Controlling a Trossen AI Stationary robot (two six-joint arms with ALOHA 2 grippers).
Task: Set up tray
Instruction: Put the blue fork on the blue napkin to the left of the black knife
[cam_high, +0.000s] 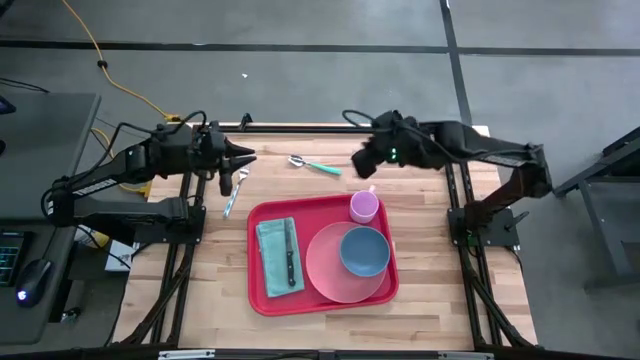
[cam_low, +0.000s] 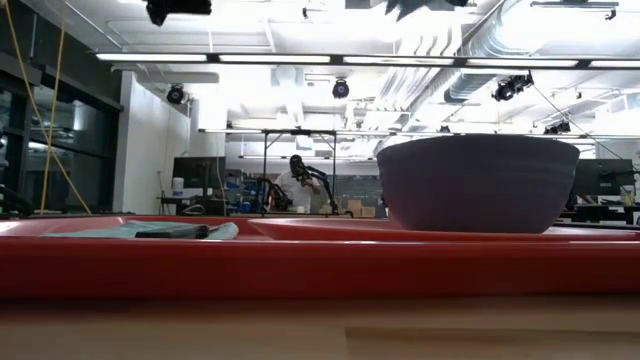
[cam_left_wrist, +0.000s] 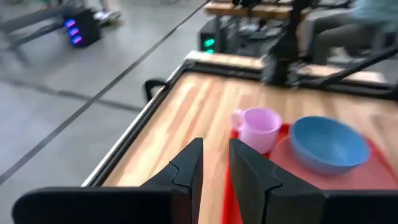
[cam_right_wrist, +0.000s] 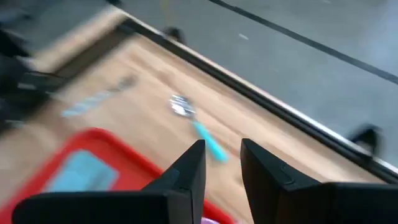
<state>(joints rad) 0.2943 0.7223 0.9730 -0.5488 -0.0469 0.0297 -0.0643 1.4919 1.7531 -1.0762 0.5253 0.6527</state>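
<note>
The red tray (cam_high: 262, 298) lies flat in the middle of the table. On it are a teal napkin (cam_high: 272, 252) with a black-handled knife (cam_high: 291, 260) on top, and a pink plate (cam_high: 322, 268) carrying a blue bowl (cam_high: 364, 250). A pink cup (cam_high: 364, 206) stands upright in the tray's far right corner. A teal-handled spoon (cam_high: 315, 165) and a pale-handled fork (cam_high: 233, 190) lie on the wood beyond the tray. My left gripper (cam_high: 246, 158) hovers above the fork's far end, slightly open and empty. My right gripper (cam_high: 362, 166) hovers between spoon and cup, also slightly open and empty.
The table's far edge has a dark rail (cam_high: 300, 127) close behind both grippers. Bare wood (cam_high: 220, 270) lies left of the tray, and more lies right of it and along the near edge. A person (cam_low: 297, 185) sits far back in the room.
</note>
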